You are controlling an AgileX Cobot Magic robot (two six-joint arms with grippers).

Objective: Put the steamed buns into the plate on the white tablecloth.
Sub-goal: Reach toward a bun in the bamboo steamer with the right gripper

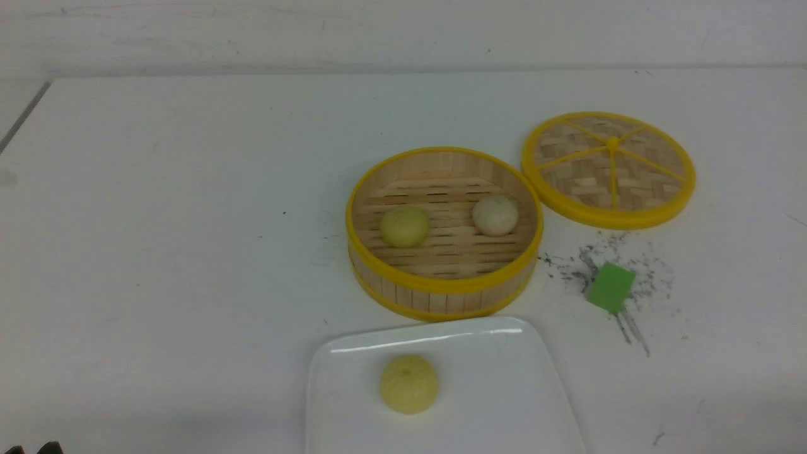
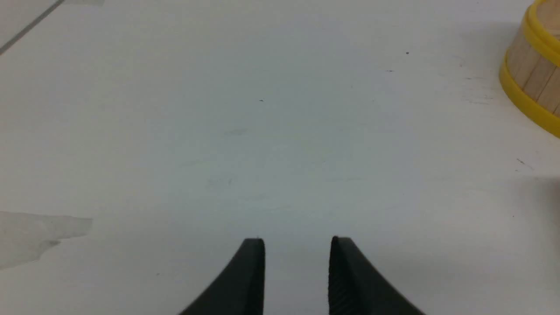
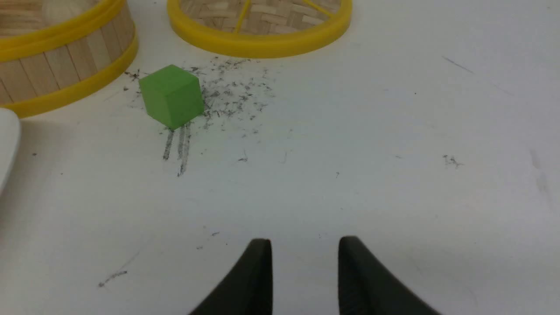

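While one pale yellow domed bun (image 1: 408, 383) sits on the glossy square plate (image 1: 504, 391), a second yellow bun (image 1: 404, 227) and a beige bun (image 1: 495, 215) lie in the slatted bamboo steamer (image 1: 441, 296) behind it. Over the white worktop (image 1: 157, 221), the left gripper (image 2: 297, 241) and right gripper (image 3: 305, 240) have their jaws parted, empty.

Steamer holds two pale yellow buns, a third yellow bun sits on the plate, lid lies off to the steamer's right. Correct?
Not quite: the front view shows the steamer holding one pale yellow bun and one off-white bun, not two yellow ones. The rest stands: the third bun, yellow, sits on the plate, and the lid lies off to the steamer's right.
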